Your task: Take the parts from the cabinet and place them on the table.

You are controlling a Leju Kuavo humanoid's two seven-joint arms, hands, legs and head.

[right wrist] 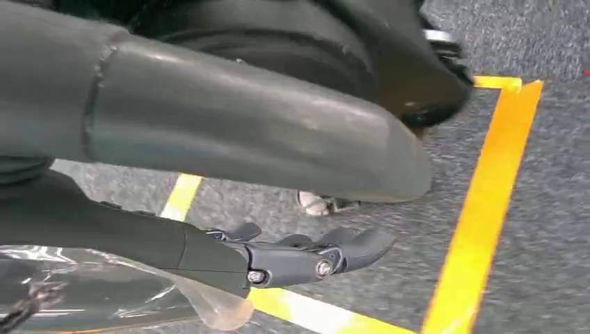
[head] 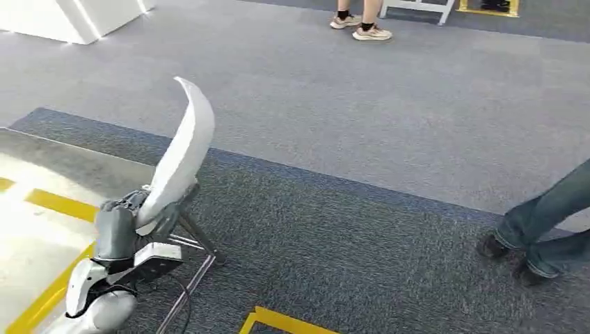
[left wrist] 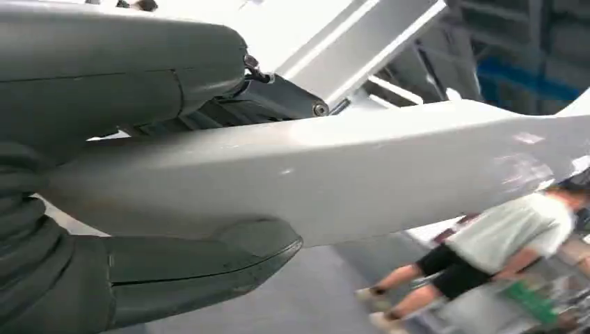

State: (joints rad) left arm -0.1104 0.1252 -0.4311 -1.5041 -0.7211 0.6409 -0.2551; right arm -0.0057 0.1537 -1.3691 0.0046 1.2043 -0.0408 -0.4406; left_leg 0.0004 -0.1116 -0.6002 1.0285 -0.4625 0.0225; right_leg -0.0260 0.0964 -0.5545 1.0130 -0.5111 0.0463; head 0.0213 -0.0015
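My left hand (head: pixel 122 229) grips the lower end of a long, curved white part (head: pixel 182 149), which rises up and to the right over the carpet. In the left wrist view the same white part (left wrist: pixel 348 174) lies across the left hand (left wrist: pixel 104 104), clamped between the thumb (left wrist: pixel 202 264) and the dark fingers (left wrist: pixel 278 104). My right hand (right wrist: pixel 229 132) hangs above the floor with its fingers (right wrist: pixel 313 254) stretched out, apart from the thumb, and nothing between them. Some clear plastic film (right wrist: pixel 111 292) shows beside that hand.
Grey carpet (head: pixel 362 139) with yellow tape lines (head: pixel 62 205) surrounds me. Thin metal legs (head: pixel 198 243) stand just below my left hand. A person's jeans and shoes (head: pixel 543 229) are at the right, another person's feet (head: pixel 362 24) far ahead, and a white structure (head: pixel 69 17) at the far left.
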